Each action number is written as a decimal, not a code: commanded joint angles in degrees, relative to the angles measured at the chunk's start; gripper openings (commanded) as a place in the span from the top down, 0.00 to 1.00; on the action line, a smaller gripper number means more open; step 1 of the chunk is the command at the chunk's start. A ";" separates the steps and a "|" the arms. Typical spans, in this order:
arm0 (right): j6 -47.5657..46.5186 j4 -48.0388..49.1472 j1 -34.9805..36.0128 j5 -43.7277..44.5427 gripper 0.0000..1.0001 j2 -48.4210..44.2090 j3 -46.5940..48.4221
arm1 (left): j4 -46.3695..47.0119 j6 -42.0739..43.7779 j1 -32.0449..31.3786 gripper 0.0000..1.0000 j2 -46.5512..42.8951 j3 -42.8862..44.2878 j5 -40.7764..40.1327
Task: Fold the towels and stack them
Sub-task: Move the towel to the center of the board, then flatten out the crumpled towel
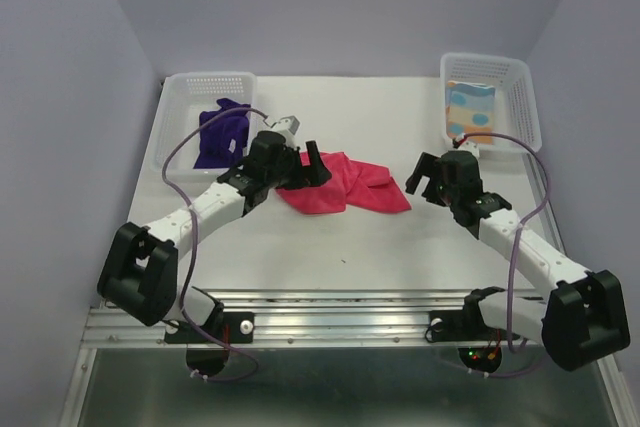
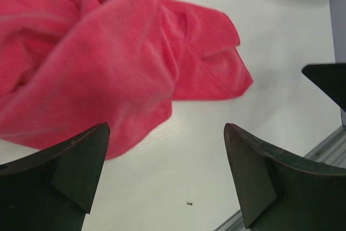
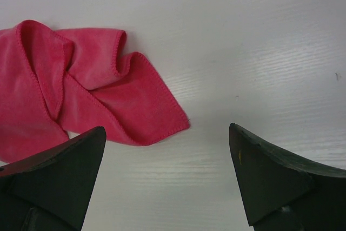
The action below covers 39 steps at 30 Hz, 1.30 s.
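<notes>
A magenta-pink towel lies crumpled in the middle of the table; it also fills the upper left of the left wrist view, as the pink towel, and the left of the right wrist view, as the pink towel. My left gripper hovers over its left part, open, with nothing between the jaws. My right gripper stands open just right of the towel's right corner, apart from it. A dark purple towel lies bunched in the left basket. An orange-beige towel with light blue blotches lies folded in the right basket.
A white mesh basket stands at the back left and another white mesh basket at the back right. Purple cables loop from both arms. The table's near edge meets a metal rail.
</notes>
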 commanded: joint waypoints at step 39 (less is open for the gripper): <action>-1.17 14.62 5.44 -4.69 0.00 20.74 13.29 | -25.44 -25.92 -19.92 0.30 33.04 20.45 -34.20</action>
